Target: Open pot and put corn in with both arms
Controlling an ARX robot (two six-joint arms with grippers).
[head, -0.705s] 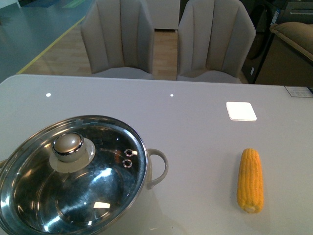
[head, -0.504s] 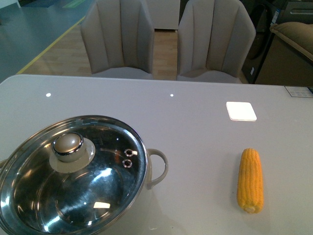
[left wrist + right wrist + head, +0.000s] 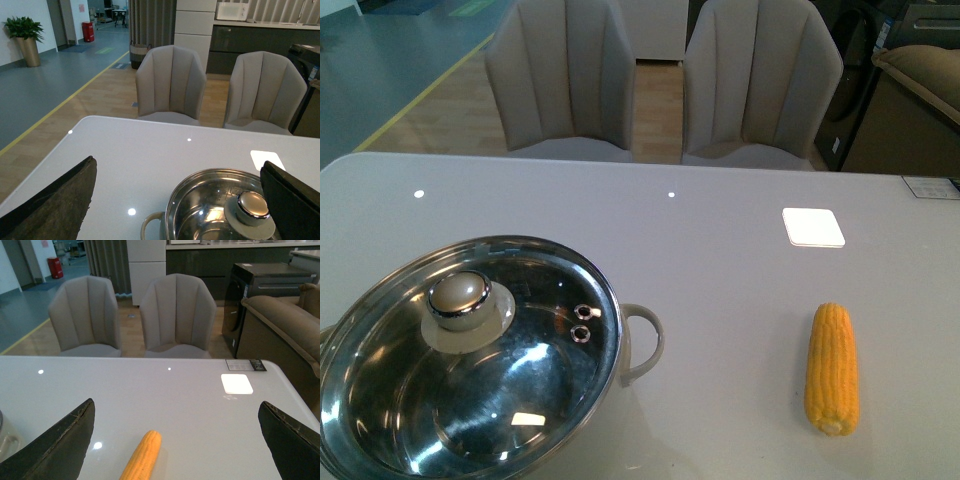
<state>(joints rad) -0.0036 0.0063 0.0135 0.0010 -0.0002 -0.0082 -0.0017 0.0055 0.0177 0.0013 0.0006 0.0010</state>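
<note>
The shiny steel pot point(image 3: 380, 400) sits at the near left of the white table, its glass lid on and the round metal knob point(image 3: 459, 297) on top. A pale looped handle point(image 3: 645, 342) sticks out to its right. The yellow corn point(image 3: 831, 367) lies on the table at the near right, pointing away from me. Neither arm shows in the front view. In the left wrist view my left gripper point(image 3: 182, 200) is open and wide, well above the pot point(image 3: 200, 200) and its knob point(image 3: 253, 206). My right gripper point(image 3: 177, 440) is open above the corn point(image 3: 142, 455).
Two beige chairs point(image 3: 560, 80) point(image 3: 760, 85) stand behind the table's far edge. A bright white square patch point(image 3: 813, 226) lies on the table beyond the corn. A small label point(image 3: 930, 187) sits at the far right edge. A brown sofa point(image 3: 285, 335) stands off to the right.
</note>
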